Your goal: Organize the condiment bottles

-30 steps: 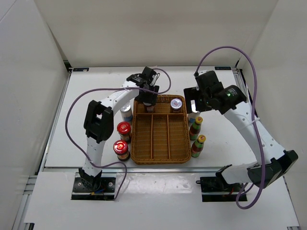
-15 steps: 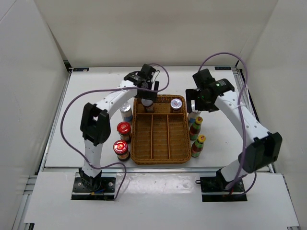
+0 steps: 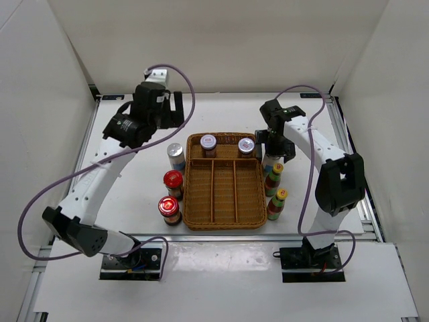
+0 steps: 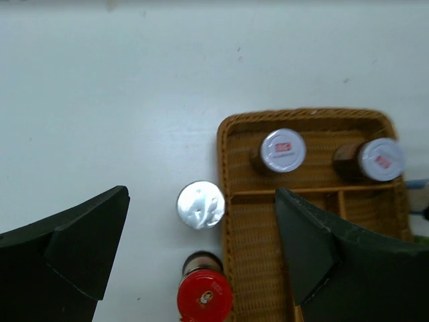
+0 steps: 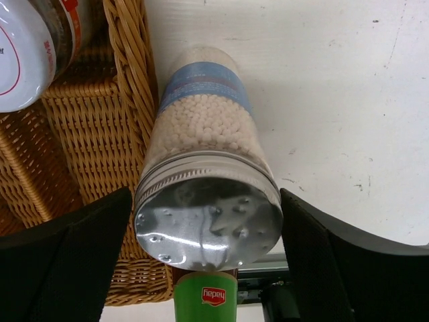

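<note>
**Right pincer straddles a bottle beside the tray**

The white bench [image 3: 134, 194] carries a wicker divided tray [image 3: 224, 194]. The left pincer [image 4: 201, 193] hangs high, spread wide, holding nothing. The right pincer [image 5: 204, 196] flanks a blue-labelled bottle [image 5: 204, 134] just outside the tray's right wall; whether it presses the bottle I cannot tell. From above that bottle is mostly hidden. Two silver-lidded bottles [image 3: 208, 142] stand in the tray's far compartment. Red-lidded jars [image 3: 173, 181] stand left of the tray, yellow-capped sauce bottles [image 3: 273, 176] right.

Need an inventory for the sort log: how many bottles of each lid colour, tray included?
Red-lidded jars: 2
Yellow-capped sauce bottles: 2
Silver-lidded bottles: 4
Total: 8
</note>
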### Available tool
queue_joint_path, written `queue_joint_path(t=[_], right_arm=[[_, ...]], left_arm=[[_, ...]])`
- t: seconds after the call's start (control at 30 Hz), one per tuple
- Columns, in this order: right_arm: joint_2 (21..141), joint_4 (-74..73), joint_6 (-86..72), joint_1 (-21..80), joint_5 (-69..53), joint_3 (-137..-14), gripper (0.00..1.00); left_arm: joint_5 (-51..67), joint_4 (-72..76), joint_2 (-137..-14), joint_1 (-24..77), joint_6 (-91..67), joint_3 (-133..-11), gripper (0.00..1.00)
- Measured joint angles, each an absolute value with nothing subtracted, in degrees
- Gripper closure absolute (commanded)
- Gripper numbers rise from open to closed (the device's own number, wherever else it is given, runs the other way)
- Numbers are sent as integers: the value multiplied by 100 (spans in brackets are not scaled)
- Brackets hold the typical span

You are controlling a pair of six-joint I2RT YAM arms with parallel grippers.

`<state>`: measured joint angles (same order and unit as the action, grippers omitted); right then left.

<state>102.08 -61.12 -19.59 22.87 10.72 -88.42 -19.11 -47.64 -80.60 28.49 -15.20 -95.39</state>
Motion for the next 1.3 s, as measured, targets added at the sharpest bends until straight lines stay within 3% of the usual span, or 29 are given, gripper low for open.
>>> queue_joint_path(t=[0.33,0.47,0.6,0.7,0.97,1.3], right_arm=[[10269,-6108,-2045,2283,1216,-8993,69],[10269,-6176,-2036,2283,1448,-9301,80],[10156,-6178,-1997,2355,1769,-9660,81],[9771,-6202,-1855,2582,2058,-9776,87],[8691,-6191,-1605,3664,1850,-9909,94],[9028,-5986,-1621,4244,1590,-8641,99]], left_arm=[[-1837,-5094,-8370,2593,-1599,-8499,0],[-1813,-5085,-8265,2565,-1612,-8499,0],[-1780,-5063,-8180,2565,-1660,-8479,0],[-1747,-5059,-8103,2565,-1717,-8381,0],[-1684,-5063,-8020,2565,-1850,-8211,0],[-1643,-5170,-8071,2480,-1850,-8331,0]])
